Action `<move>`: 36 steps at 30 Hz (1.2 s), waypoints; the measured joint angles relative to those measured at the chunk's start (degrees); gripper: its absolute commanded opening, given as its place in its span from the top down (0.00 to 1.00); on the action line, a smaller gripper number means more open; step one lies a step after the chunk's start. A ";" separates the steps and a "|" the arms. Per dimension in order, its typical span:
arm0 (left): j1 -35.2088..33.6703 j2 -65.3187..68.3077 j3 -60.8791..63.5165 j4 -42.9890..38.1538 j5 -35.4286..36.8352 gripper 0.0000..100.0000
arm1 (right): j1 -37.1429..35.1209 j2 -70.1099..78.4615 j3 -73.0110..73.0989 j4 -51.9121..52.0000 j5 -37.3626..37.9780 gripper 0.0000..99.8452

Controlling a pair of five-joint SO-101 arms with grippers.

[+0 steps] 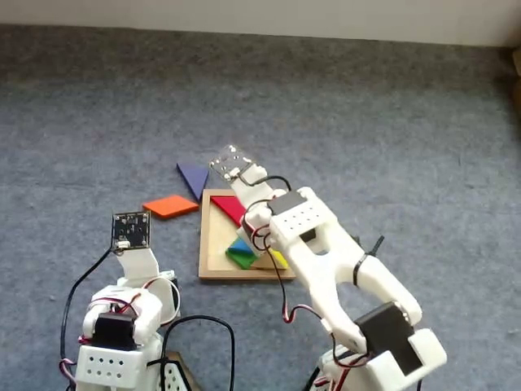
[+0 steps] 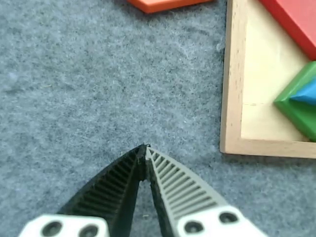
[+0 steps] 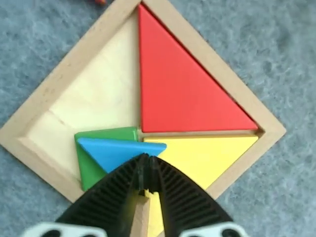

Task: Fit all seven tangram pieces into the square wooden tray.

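The square wooden tray [image 3: 64, 74] [image 1: 213, 269] [image 2: 232, 98] holds a big red triangle [image 3: 182, 89] [image 1: 229, 208] and a yellow triangle [image 3: 207, 153] [image 1: 278, 259]. A green square [image 3: 89, 170] [image 2: 298, 106] lies in it too, with a blue triangle [image 3: 111, 150] [image 1: 242, 243] resting partly on top. My right gripper [image 3: 146, 170] hangs shut over the tray, tips at the blue triangle's edge beside the yellow one, holding nothing. My left gripper [image 2: 144, 154] is shut above bare carpet, just off the tray's corner. An orange parallelogram [image 1: 170, 206] [image 2: 165, 4] and a purple triangle [image 1: 194, 177] lie on the carpet outside the tray.
Grey carpet [image 1: 366, 114] covers the whole floor area. The right arm [image 1: 326, 261] stretches over the tray's right half and hides it from above. The left arm [image 1: 130, 314] sits low at the front left.
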 measured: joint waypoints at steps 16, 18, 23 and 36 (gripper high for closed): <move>0.00 0.00 0.00 0.00 0.00 0.99 | -2.20 1.76 -2.81 -10.55 0.00 0.99; 0.00 0.00 0.00 0.00 0.00 0.99 | -2.37 1.76 -2.81 -10.73 0.00 0.99; 0.00 0.00 0.00 0.00 0.00 0.99 | -2.37 -0.88 -2.73 -9.41 0.00 0.99; 0.00 0.00 0.00 0.00 0.00 0.99 | -0.97 0.18 0.26 -3.08 0.00 0.99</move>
